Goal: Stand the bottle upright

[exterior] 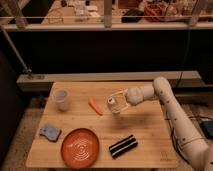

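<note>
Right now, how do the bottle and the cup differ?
The cup stands upright on the left of the table; the bottle looks tipped, at the pincer mid-table. The cup is clear and open-topped; the bottle is pale tan with a whitish cap. Both are small and of similar size.

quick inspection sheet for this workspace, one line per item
surface: wooden table
job's things: bottle mid table, seems tipped, cap toward the camera
clutter: clear cup, carrot, orange plate, blue pad, striped block
grippers: claw at the bottle, right of the carrot; grip unclear
cables: dark cable hanging at back right
surroundings: railing, dim room beyond
</note>
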Controlling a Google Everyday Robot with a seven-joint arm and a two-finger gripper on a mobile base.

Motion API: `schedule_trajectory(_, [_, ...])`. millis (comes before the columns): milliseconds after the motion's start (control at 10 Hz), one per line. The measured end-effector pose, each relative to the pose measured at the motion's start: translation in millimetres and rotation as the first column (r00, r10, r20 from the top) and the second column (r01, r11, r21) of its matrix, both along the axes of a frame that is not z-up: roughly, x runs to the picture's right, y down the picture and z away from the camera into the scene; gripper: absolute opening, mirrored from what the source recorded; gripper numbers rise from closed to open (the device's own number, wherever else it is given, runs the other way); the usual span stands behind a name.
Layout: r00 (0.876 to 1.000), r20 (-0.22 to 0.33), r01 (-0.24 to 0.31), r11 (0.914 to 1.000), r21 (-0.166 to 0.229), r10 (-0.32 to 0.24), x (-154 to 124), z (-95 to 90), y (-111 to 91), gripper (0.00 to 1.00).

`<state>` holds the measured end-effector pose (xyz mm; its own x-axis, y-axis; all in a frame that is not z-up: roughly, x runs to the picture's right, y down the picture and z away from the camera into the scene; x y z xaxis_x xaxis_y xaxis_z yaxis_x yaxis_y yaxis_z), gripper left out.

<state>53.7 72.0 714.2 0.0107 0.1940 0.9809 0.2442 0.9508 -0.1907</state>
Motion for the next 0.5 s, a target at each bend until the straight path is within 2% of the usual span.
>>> schedule_trajectory(500, [1.0, 0.022, 0.021, 0.9998, 0.0, -0.021, -0.9, 6.3, 2.8, 0.05])
